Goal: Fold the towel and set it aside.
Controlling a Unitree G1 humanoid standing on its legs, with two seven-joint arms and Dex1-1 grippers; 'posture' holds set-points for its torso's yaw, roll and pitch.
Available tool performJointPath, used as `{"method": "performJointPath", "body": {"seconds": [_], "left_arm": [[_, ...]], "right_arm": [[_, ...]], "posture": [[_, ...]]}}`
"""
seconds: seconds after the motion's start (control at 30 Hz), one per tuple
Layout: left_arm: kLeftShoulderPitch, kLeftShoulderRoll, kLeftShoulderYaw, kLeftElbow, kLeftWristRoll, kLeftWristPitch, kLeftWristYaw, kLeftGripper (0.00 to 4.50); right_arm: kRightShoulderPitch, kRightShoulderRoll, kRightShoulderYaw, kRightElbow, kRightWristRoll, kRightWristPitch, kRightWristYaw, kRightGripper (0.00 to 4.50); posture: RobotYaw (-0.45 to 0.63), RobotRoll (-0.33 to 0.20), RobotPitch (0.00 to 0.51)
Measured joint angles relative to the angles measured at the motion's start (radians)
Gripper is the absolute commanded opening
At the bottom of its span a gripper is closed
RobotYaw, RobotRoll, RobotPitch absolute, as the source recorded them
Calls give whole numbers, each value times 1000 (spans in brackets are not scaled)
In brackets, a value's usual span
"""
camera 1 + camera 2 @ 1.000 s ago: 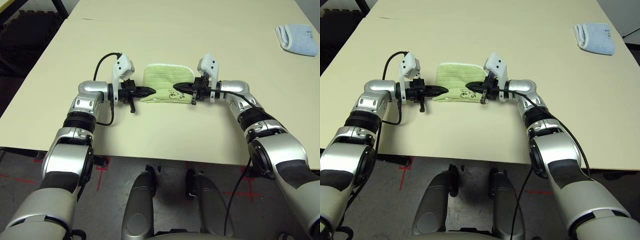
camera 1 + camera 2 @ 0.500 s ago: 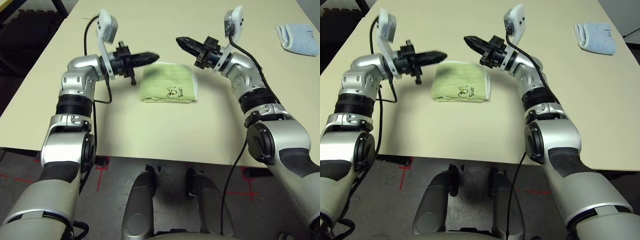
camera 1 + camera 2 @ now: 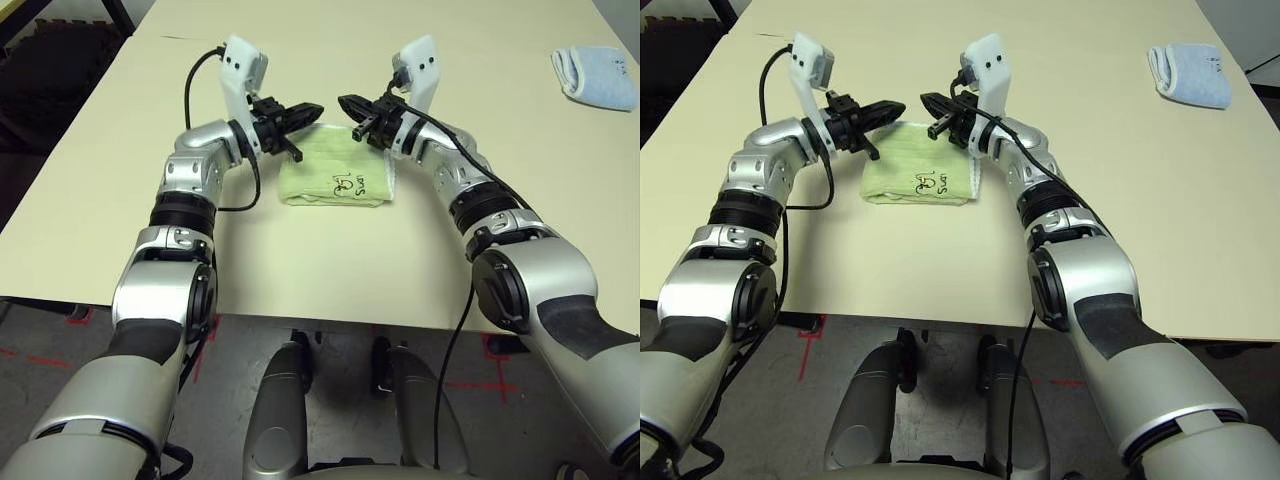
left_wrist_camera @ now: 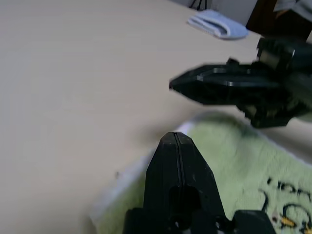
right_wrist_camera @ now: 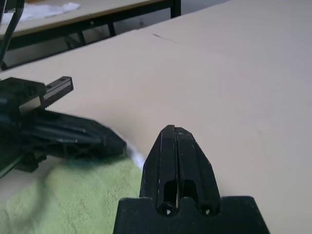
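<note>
The light green towel (image 3: 335,172) lies folded into a small rectangle on the table, dark embroidery facing up near its front edge. My left gripper (image 3: 314,108) is shut and hovers above the towel's far left corner, tip pointing right. Facing it from the right, my right gripper (image 3: 345,101) is also shut, above the far edge. The two tips sit a small gap apart, with nothing held in either. In the left wrist view the towel (image 4: 253,180) lies under my shut left gripper (image 4: 175,138), with the right gripper (image 4: 178,84) beyond. The right wrist view shows my shut right gripper (image 5: 174,131) over the towel (image 5: 78,195).
A pale blue folded towel (image 3: 594,77) rests at the table's far right. The beige table (image 3: 300,270) stretches bare around the green towel, with its front edge close to me and dark floor off the left side.
Both arms have swung inward above the towel's far edge, bringing the shut tips close together. A second ago they rested low on the towel's left and right ends.
</note>
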Motion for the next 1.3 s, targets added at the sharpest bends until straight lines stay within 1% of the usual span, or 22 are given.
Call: {"method": "performJointPath", "body": {"seconds": [0.2,0.4,0.67,0.77,0.9,1.0,1.1,1.17,1.2,1.3], "left_arm": [[37,-2,-28,6,32,-34,10,33],[36,-14,-28,76,69,-82,129,33],[13,-20,-26,127,81,-98,172,33],[7,-20,-26,135,81,-98,171,33],[-11,-13,-18,136,76,-98,130,33],[-22,3,-3,122,65,-105,88,33],[-24,14,10,96,60,-114,73,33],[-20,15,39,52,37,-117,94,33],[-14,20,69,3,18,-119,123,33],[3,69,139,-119,-17,-123,200,33]], "right_arm": [[53,-5,16,14,-37,0,-31,0],[104,-5,29,18,-65,-1,-56,0],[107,-4,33,18,-71,-10,-69,0],[107,-4,28,18,-69,-17,-61,0],[104,-23,-8,17,-26,-44,29,0],[91,-53,-43,10,22,-64,105,0],[72,-74,-67,-3,51,-77,137,0],[68,-89,-87,-25,76,-85,153,0],[68,-110,-106,-40,94,-90,152,0],[68,-170,-147,-92,128,-104,142,0]], "posture": [[50,0,262],[45,0,262],[41,0,255],[41,0,255],[41,0,249],[41,0,249],[31,0,244],[29,0,244],[29,0,244],[29,0,243]]}}
